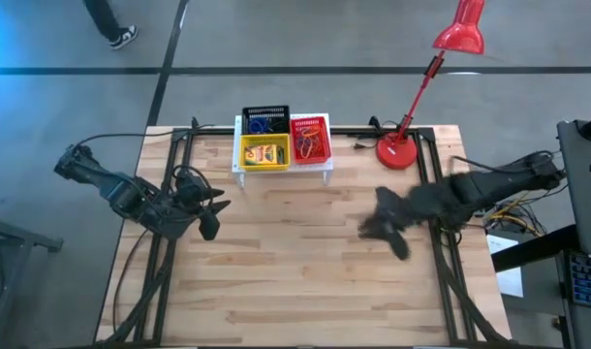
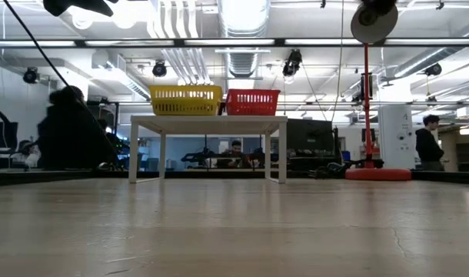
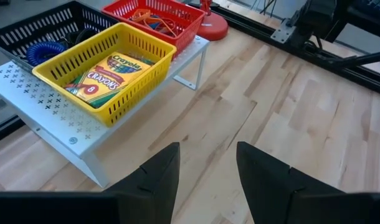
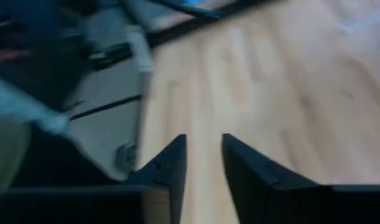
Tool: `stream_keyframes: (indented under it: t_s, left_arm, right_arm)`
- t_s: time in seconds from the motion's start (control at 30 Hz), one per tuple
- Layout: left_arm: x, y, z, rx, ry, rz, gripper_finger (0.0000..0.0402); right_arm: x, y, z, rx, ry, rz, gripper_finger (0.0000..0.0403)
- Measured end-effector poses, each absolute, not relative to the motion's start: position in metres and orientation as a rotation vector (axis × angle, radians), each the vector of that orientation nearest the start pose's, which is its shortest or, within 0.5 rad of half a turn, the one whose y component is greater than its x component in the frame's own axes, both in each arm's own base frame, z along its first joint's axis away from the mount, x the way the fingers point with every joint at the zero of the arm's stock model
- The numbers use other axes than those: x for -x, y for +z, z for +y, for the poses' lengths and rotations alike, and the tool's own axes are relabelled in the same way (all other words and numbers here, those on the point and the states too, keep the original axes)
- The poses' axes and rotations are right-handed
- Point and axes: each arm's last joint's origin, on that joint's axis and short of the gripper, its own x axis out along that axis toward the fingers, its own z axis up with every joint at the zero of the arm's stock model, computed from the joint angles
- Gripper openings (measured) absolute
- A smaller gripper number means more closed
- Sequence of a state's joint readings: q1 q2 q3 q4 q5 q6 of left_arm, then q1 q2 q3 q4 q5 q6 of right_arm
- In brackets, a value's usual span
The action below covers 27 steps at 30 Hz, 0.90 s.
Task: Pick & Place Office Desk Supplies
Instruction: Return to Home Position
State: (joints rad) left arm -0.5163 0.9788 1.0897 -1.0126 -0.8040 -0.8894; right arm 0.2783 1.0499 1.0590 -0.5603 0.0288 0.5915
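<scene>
The left gripper [image 3: 207, 149] hovers over the left side of the wooden table [image 1: 305, 281]. Its fingers are apart and empty, and it faces the white perforated stand [image 3: 50, 115]. On the stand, the yellow basket [image 3: 140, 87] holds a crayon box [image 3: 112, 73], the red basket [image 3: 185, 30] holds orange rubber bands [image 3: 154, 18], and the black basket [image 3: 22, 31] holds blue loops [image 3: 43, 50]. The right gripper [image 4: 204, 142], likewise spread and empty, hangs above the table's right side.

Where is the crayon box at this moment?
In the high view the crayon box lies in the yellow basket on the white stand, left of centre; the red basket stands directly at its right.
</scene>
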Motion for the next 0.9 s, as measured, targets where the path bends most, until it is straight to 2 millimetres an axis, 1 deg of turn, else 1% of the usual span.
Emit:
stream_keyframes:
  t_s: [0.13,0.17,0.2,0.33,0.43,0.6,0.77,0.9]
  left_arm:
    - [-0.153,0.340,-0.063,0.293,0.543,0.525,0.0163]
    - [-0.153,0.340,-0.063,0.294,0.542,0.525,0.0163]
    - [-0.153,0.340,-0.063,0.296,0.538,0.528,0.0163]
    - [-0.153,0.340,-0.063,0.300,0.535,0.530,0.0163]
    - [-0.155,0.342,-0.064,0.323,0.529,0.513,0.0163]
    - [-0.157,0.343,-0.066,0.347,0.519,0.490,0.0163]
    - [-0.162,0.344,-0.068,0.419,0.523,0.452,0.0163]
    - [-0.165,0.342,-0.070,0.451,0.539,0.450,0.0163]
  right_arm:
    - [-0.179,0.330,0.057,-0.420,0.207,0.452,0.0033]
    - [-0.172,0.326,0.056,-0.406,0.221,0.417,0.0021]
    - [-0.165,0.321,0.053,-0.399,0.231,0.389,0.0017]
    - [-0.137,0.299,0.047,-0.402,0.306,0.343,0.0009]
    - [-0.122,0.280,0.042,-0.393,0.339,0.279,0.0008]
    - [-0.104,0.251,0.039,-0.319,0.463,0.154,0.0008]
    - [-0.093,0.223,0.035,-0.299,0.464,0.083,0.0008]
    - [-0.086,0.209,0.031,-0.294,0.422,0.007,0.0008]
